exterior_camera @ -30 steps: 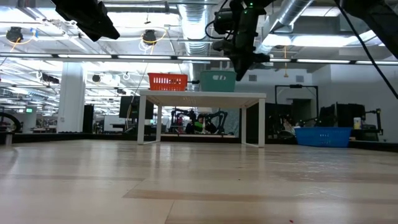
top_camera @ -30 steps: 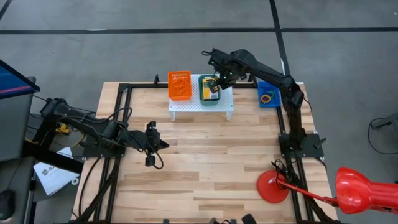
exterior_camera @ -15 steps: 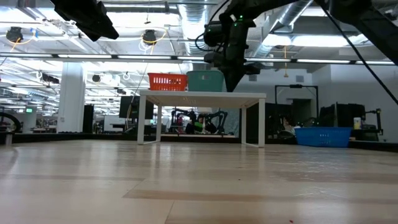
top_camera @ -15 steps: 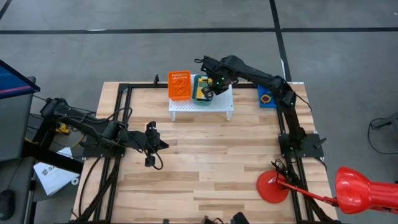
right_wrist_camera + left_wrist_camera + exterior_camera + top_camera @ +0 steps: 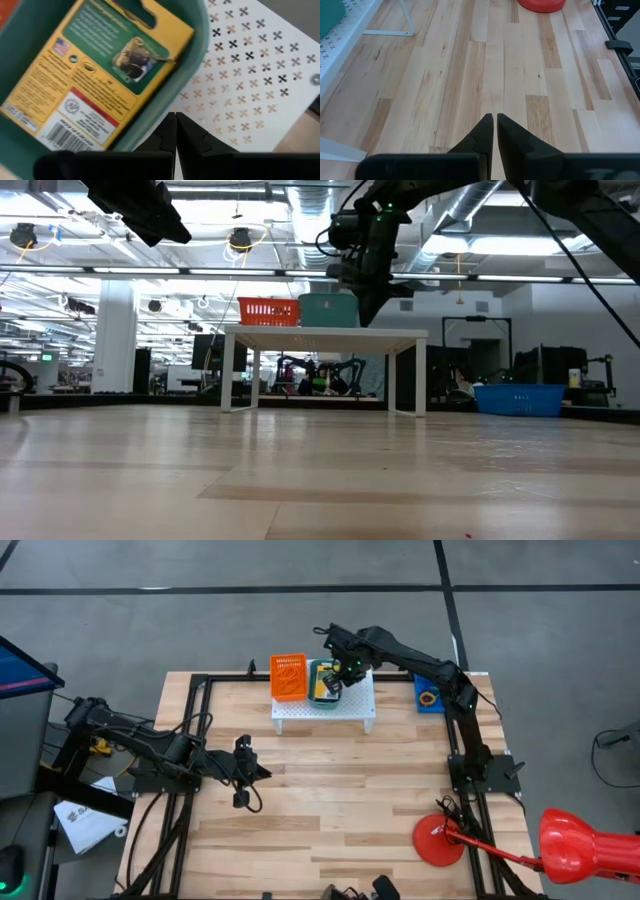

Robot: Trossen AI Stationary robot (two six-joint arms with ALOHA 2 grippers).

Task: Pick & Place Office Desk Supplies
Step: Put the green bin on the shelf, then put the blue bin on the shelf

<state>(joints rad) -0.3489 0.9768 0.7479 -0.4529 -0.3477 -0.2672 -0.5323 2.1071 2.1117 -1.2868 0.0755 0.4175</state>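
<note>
A green basket [image 5: 316, 673] stands on the white perforated stand [image 5: 355, 712] at the table's far side. In it a yellow-and-green crayon box [image 5: 100, 80] lies flat with its printed back up. My right gripper [image 5: 175, 125] is shut and points steeply down at the basket's right side [image 5: 352, 308], over the stand. My left gripper [image 5: 494, 120] is shut with nothing in it. It hovers above the bare wood at the table's left middle [image 5: 262, 772]. My right gripper's shut fingertips [image 5: 167, 131] stand against the outside of the green basket's right wall [image 5: 150, 131], near the rim. They come from above, slanting down. The basket rests upright on the stand; the very point of touch is hidden by the fingers.
An orange basket [image 5: 288, 677] stands on the stand just left of the green one. A blue bin [image 5: 432, 692] with small coloured loops sits at the far right. A red round disc [image 5: 438, 840] lies near the right front corner. Bare wood fills the middle.
My right gripper, shut throughout, has gone toward the table's left edge and slightly down. The green basket with the crayon box has slid leftward along the stand, upright, and now stands close beside the orange basket.
</note>
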